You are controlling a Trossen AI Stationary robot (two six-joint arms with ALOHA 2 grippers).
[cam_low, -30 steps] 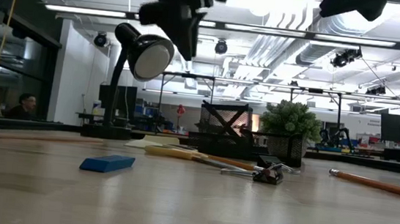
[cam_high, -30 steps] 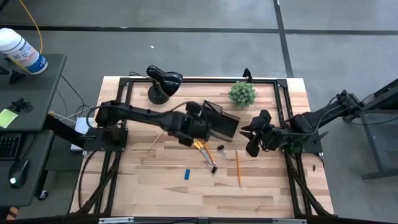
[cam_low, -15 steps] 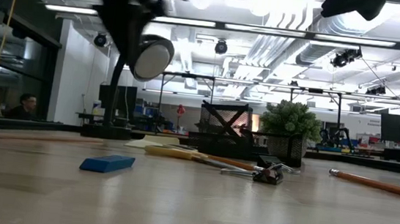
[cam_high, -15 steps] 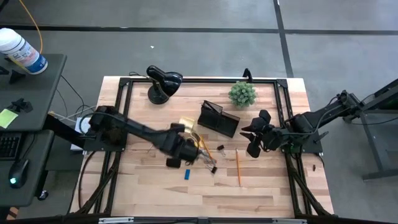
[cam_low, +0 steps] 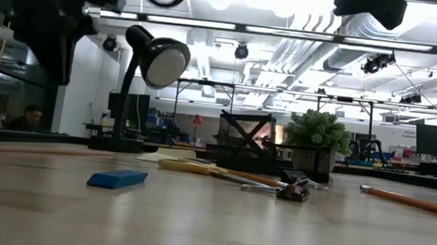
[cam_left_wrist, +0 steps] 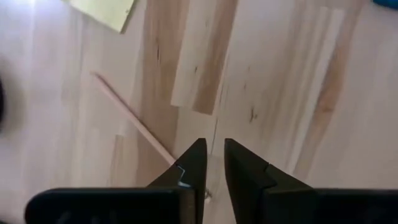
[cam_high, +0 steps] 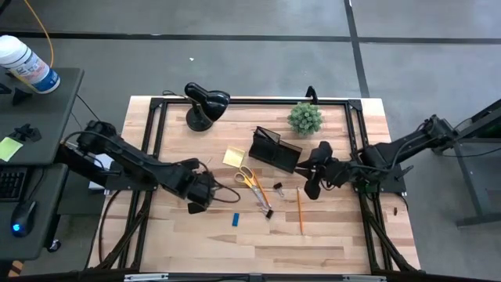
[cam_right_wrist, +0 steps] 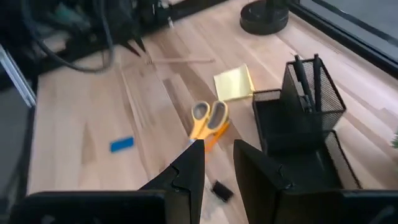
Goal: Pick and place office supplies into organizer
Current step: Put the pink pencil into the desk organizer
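Observation:
My left gripper (cam_high: pixel 199 193) hangs above the table's left half, pointing steeply down, its fingers (cam_left_wrist: pixel 213 155) a narrow gap apart with bare wood between them. A wooden pencil (cam_left_wrist: pixel 132 120) lies just beneath it, part of it hidden behind a finger. Flat on the table lie the yellow sticky-note pad (cam_high: pixel 233 157), orange-handled scissors (cam_high: pixel 252 180), black clip (cam_high: pixel 278 188), blue block (cam_high: pixel 235 220) and orange pencil (cam_high: pixel 300 210). The black mesh organizer (cam_high: pixel 274 150) stands at centre with pens (cam_right_wrist: pixel 308 71) upright in it. My right gripper (cam_high: pixel 312 178) hovers open to the organizer's right, with nothing between its fingers.
A black desk lamp (cam_high: pixel 203 103) stands at the far left and a small green potted plant (cam_high: pixel 304 117) at the far middle. A black frame (cam_high: pixel 156 117) runs around the table's edges. Bare wood lies along the near edge (cam_high: pixel 258 254).
My left gripper has swung from above the organizer toward the table's left and near edge, sinking and rolling as it went. It now hangs over the wooden pencil. The sticky-note pad and scissors, earlier covered by the arm, show again. Nothing on the table has moved.

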